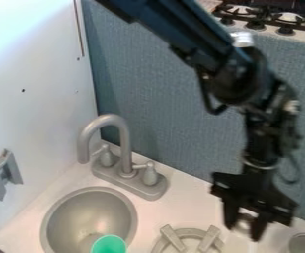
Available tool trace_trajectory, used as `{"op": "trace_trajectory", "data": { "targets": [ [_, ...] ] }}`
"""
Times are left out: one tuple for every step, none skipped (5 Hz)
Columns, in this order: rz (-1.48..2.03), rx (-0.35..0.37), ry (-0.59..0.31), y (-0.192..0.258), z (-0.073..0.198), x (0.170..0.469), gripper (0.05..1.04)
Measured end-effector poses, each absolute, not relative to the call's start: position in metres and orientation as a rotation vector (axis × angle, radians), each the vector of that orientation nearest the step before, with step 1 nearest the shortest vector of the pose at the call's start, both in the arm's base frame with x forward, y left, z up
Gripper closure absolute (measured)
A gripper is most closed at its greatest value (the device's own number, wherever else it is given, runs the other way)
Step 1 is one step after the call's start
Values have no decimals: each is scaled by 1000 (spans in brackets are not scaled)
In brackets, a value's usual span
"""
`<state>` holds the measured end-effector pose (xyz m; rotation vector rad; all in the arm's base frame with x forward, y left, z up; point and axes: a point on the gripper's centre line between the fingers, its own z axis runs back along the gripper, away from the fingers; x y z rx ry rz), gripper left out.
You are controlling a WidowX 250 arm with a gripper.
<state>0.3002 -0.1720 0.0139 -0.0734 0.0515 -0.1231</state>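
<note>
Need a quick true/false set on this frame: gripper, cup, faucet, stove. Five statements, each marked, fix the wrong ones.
1. The gripper is directly over the sink basin. False: it hangs over the counter at the view's right.
2. The green cup is at the sink basin, by the view's bottom edge. True.
3. The faucet has only one handle. False: it has two handles, one on each side of the spout.
4. The stove shows beyond the blue-grey panel. True.
5. The faucet's spout is straight. False: it arches over and points down.
</note>
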Motion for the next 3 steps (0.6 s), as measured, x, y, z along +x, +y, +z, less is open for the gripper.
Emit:
{"op": "trace_trajectory", "data": {
  "targets": [
    [-257,-124,5,-216,31,300,567],
    [-391,-148,58,-256,16,286,567],
    [-434,-178,81,-271,5,288,567]
  ]
}}
